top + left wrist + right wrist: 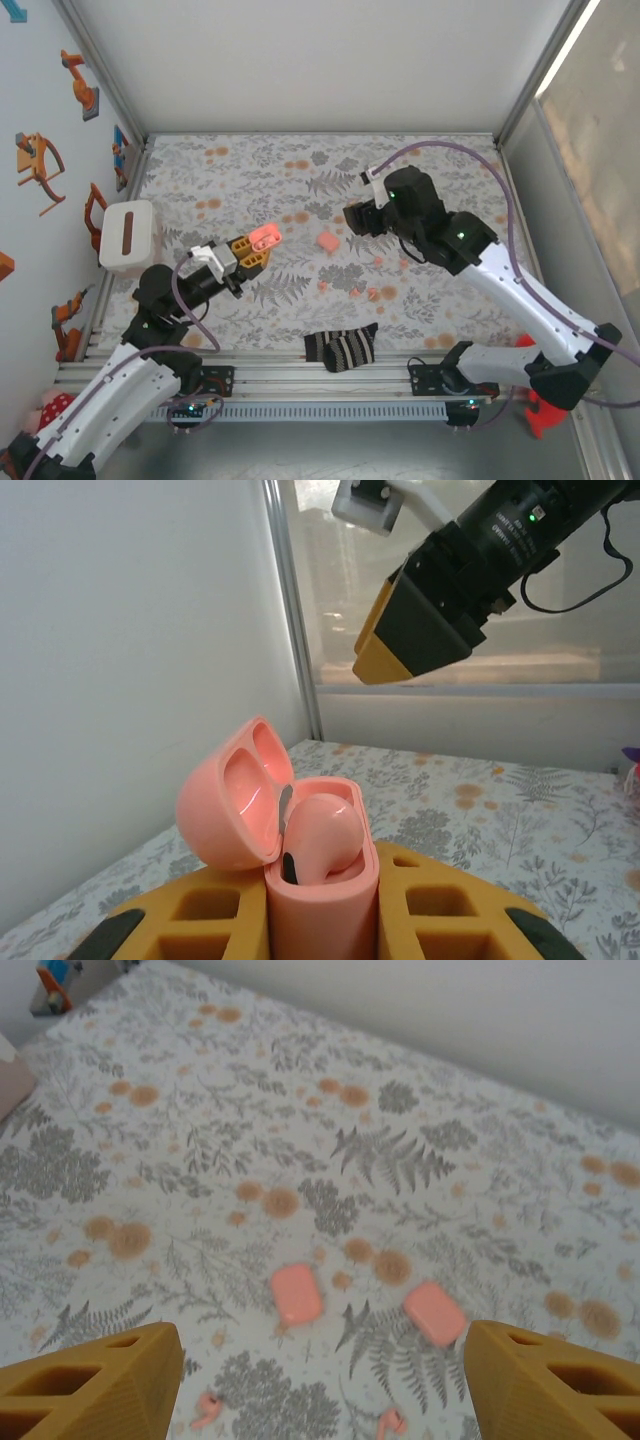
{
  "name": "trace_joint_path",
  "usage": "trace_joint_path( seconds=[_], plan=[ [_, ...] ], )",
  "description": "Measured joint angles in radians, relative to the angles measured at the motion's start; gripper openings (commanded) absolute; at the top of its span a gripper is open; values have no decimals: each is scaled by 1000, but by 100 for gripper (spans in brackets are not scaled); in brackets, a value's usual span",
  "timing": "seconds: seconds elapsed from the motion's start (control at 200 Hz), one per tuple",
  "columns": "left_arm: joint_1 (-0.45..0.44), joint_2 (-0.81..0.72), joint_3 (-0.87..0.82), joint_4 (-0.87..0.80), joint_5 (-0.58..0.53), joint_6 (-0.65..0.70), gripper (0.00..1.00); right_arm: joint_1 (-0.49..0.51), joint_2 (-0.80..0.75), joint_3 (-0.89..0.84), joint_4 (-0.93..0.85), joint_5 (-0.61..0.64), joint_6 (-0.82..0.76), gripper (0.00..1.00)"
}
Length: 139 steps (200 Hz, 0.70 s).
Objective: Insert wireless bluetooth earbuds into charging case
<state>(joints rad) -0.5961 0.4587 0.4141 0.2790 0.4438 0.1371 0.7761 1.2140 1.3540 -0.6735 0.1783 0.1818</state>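
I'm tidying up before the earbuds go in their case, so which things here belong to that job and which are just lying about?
For the job: open pink case, gripped by the left claw; one earbud seated in it; several loose earbuds on the cloth; the open right claw.
Lying about: two closed pink cases, white box, dark striped fabric.

Open salmon-pink charging case (318, 900) stands upright, lid (235, 800) hinged back left, one pink earbud (325, 830) seated inside. Several loose coral earbuds lie apart on floral cloth (300, 1110).
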Motion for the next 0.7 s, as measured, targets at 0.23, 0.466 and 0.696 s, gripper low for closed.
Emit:
trace_joint_path(
  seconds=[0.23, 0.466, 0.696],
  plan=[
    [0, -121, 16, -163, -37, 23, 0, -2, 212, 71, -139, -102, 64, 62],
    [0, -197, 19, -259, -64, 27, 0, -2, 438, 111, -207, -249, 97, 58],
    [0, -195, 20, -290, -67, 34, 0, -2, 559, 94, -182, -365, 164, 58]
  ],
)
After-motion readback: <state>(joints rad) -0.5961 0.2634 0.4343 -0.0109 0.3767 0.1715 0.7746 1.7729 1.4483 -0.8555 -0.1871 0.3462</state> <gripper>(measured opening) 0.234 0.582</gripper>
